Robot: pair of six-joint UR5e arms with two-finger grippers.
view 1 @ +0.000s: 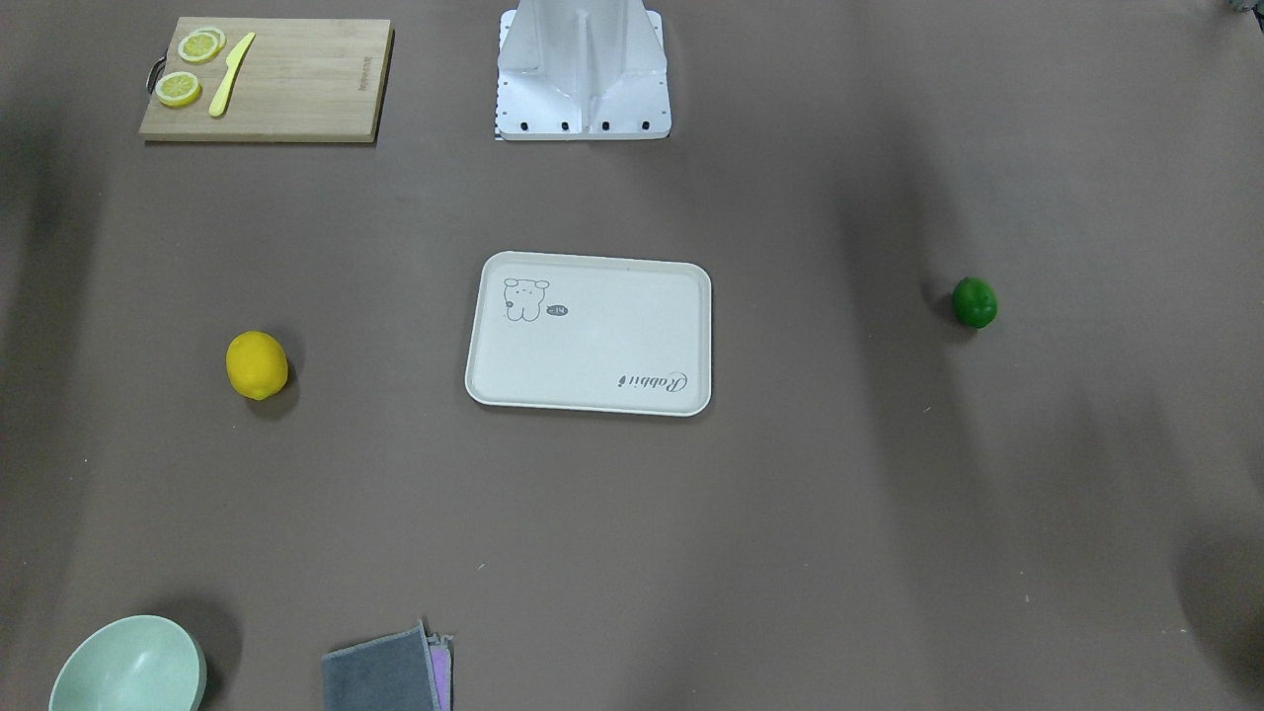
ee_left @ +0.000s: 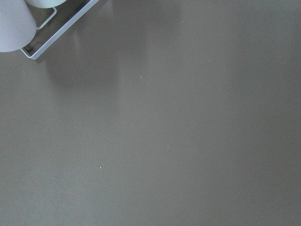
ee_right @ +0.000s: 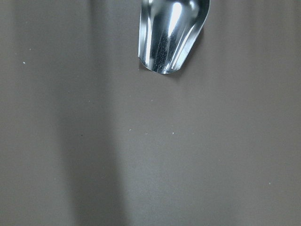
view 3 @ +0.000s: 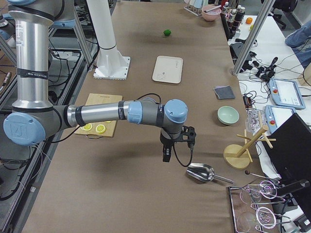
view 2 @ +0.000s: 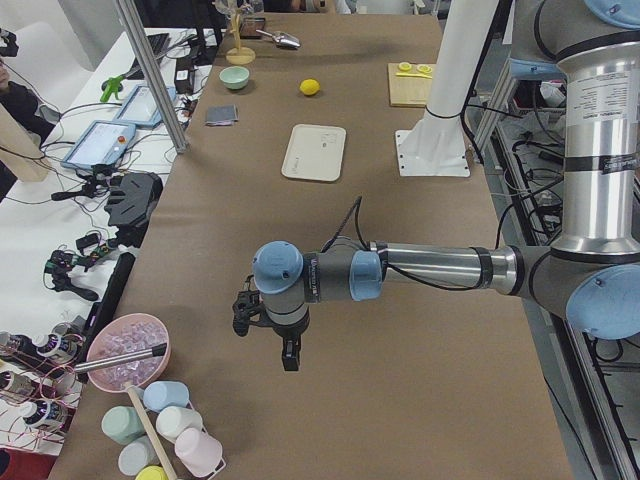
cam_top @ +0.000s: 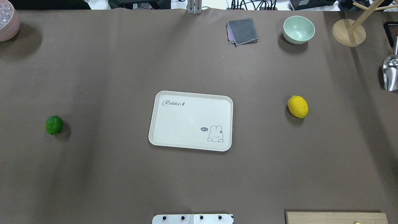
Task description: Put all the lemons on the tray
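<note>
The cream-white tray (view 1: 612, 346) lies flat at the table's middle with nothing on it, also in the overhead view (cam_top: 186, 124). The bright yellow lemon (cam_top: 298, 106) lies on the table to the tray's right in the overhead view, but to its left in the front view (view 1: 257, 364). The dark green lemon (cam_top: 54, 124) lies far to the tray's left (view 1: 975, 301) in the overhead view. My left gripper (view 2: 290, 355) hangs over bare table at the left end, far from the green lemon. My right gripper (view 3: 166, 156) hangs near the metal scoop. I cannot tell whether either is open or shut.
A wooden cutting board (view 1: 296, 79) with lemon slices (view 1: 179, 89) and a yellow knife (view 1: 231, 74) lies near the robot base (view 1: 583, 74). A green bowl (cam_top: 298, 29), grey cloth (cam_top: 242, 31), wooden stand (cam_top: 348, 32), metal scoop (cam_top: 390, 73) and pink bowl (cam_top: 7, 21) line the far side.
</note>
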